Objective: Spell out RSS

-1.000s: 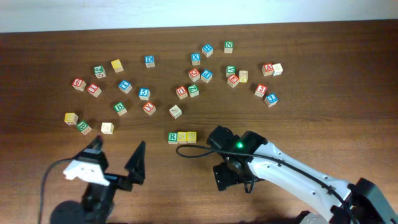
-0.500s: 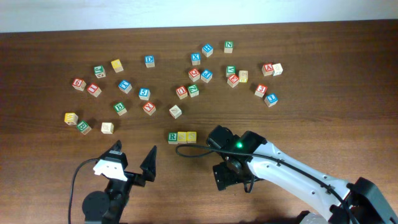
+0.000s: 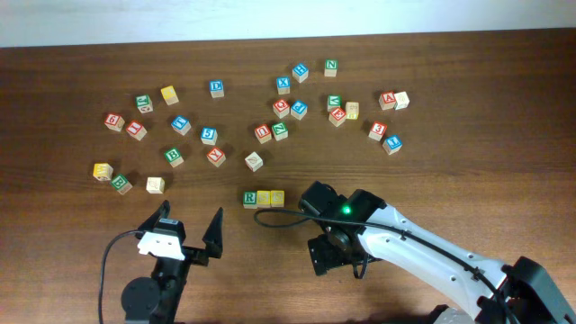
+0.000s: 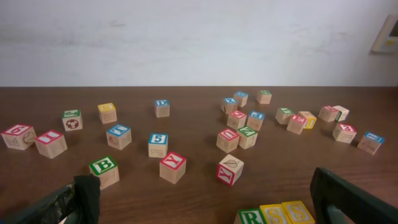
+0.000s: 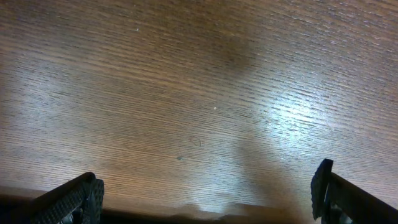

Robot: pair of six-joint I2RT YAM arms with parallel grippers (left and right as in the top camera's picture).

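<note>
Place: looked like a robot lab — a plain test bench.
Signs: bare white wall [image 4: 186, 37], dark wooden table [image 3: 468, 180], scattered letter cubes [image 3: 209, 135].

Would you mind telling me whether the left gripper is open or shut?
Open: the left gripper has its fingers spread wide apart, with nothing held between them.

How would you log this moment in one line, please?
RSS row: assembled | left end effector: open, empty | right end effector: open, empty
</note>
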